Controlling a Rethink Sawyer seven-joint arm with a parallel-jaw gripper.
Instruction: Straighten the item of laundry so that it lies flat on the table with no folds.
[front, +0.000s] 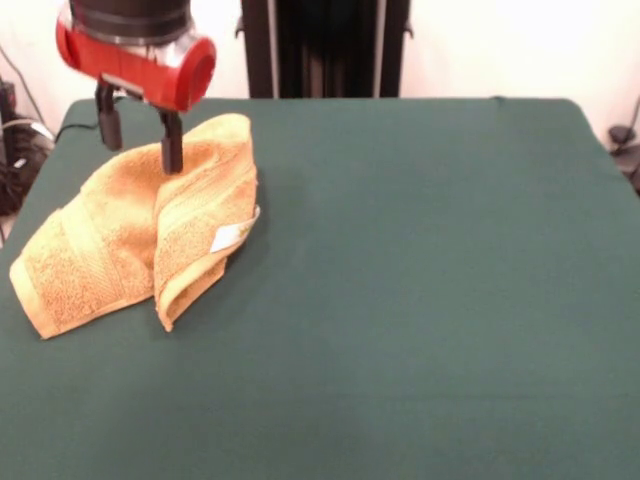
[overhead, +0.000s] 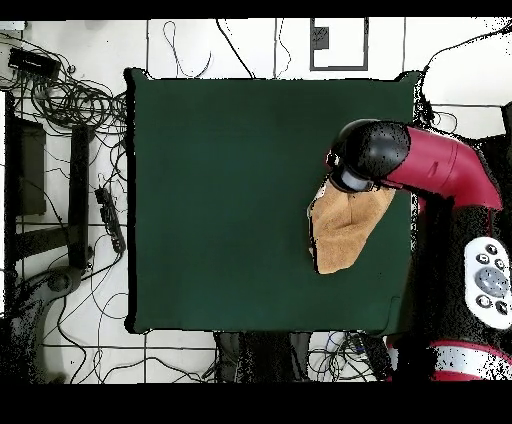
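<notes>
The gripper (front: 140, 135) hangs over the far left part of the table (front: 420, 300) in the front view, its two dark fingers (front: 172, 142) pointing down and standing apart with a clear gap between them, so it is open. The right-hand finger in that view overlaps the top of the towel (front: 140, 235); whether it actually touches or presses into the fabric there cannot be told. The left-hand finger ends in the air above the green surface. Nothing is pinched between the fingers. The towel lies bunched near the table's left edge in the front view, not flat: one part is folded over itself in a thick roll that runs from the far end toward the near side, and a white label (front: 230, 237) shows on the side of that fold. The rest spreads lower toward the left, with a woven band crossing it. In the overhead view the towel (overhead: 345, 235) sits near the right edge of the table (overhead: 220, 200), partly hidden under the arm's round black and red end (overhead: 375, 155), and the gripper itself is covered there
</notes>
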